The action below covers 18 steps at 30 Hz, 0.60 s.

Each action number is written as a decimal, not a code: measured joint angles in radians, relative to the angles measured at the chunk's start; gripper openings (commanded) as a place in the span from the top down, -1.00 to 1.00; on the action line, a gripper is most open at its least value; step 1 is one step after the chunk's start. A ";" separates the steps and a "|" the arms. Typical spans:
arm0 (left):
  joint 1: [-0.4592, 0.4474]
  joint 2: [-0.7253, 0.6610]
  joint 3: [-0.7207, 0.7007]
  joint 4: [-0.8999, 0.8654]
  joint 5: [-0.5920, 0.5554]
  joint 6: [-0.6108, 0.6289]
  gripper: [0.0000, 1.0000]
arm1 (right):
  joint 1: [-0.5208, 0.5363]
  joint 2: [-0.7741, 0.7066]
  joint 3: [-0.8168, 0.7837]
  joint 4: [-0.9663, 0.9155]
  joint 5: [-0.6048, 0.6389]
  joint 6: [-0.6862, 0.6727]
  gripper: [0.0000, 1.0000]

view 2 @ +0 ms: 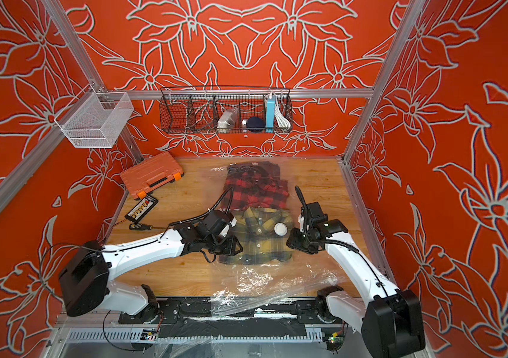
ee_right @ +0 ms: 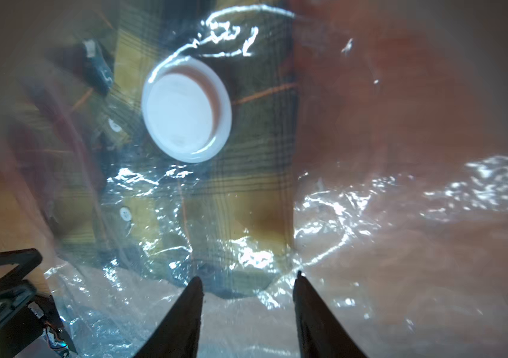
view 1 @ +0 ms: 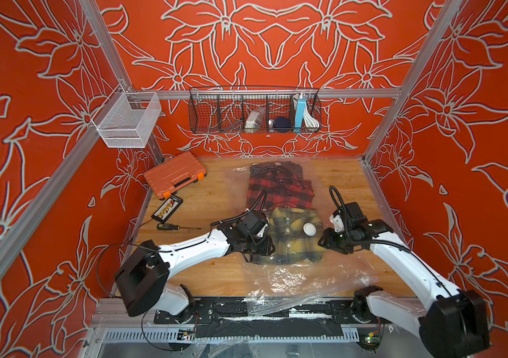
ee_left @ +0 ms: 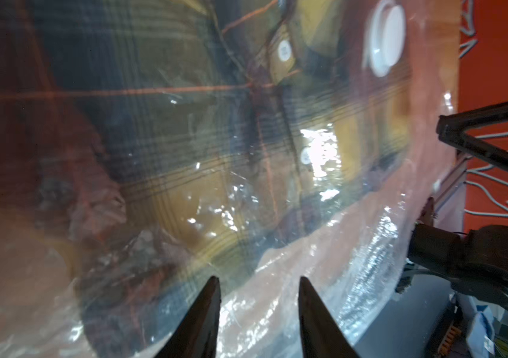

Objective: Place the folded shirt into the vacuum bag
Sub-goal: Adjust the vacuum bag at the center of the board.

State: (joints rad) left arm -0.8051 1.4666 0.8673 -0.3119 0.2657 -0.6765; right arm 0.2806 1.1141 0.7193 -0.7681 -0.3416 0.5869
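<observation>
The bag (view 1: 293, 279) lay flat down the middle of the table (view 1: 203, 198), and its crinkled near end hung over the front edge. A red shirt (view 1: 280, 189) lay folded under the film at the far end. A yellow shirt (view 1: 290, 245) lay just in front of it, touching it, and was also seen through the film. The white cap (view 1: 309, 229) sat on the bag over the yellow shirt's right half.

The left gripper (ee_left: 257, 279) was low at the yellow shirt's left edge. Its jaws stood partly apart with a clear gap, and their tips were close to the film. Nothing showed gripped between them. The right gripper (ee_right: 248, 276) was at the shirt's right edge, near the cap. Its jaws were parted about as far and also held nothing that showed. Both wrist views were blurred, so whether the tips touched the film could not be told.

Left of the bag and apart from it lay a screwdriver (view 1: 175, 227), a bit rack (view 1: 167, 209) and, in the far left corner, an orange case (view 1: 175, 173). A black basket (view 1: 254, 111) hung on the back rail, and a white basket (view 1: 125, 119) hung on the left one
</observation>
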 measured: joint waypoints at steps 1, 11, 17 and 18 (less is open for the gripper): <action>0.000 0.027 0.000 0.012 -0.005 0.003 0.19 | 0.001 0.018 -0.014 0.029 -0.012 0.011 0.05; 0.143 0.103 0.000 0.101 -0.032 0.033 0.21 | 0.034 0.252 -0.048 0.303 -0.103 0.110 0.14; 0.269 0.144 0.050 0.098 -0.038 0.066 0.19 | 0.089 0.388 0.014 0.435 -0.147 0.218 0.16; 0.284 0.155 0.071 0.091 -0.039 0.075 0.18 | 0.104 0.417 0.036 0.457 -0.153 0.238 0.16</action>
State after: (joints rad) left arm -0.5213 1.6218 0.9386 -0.2211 0.2264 -0.6014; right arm 0.3847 1.5314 0.7551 -0.3111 -0.4942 0.8253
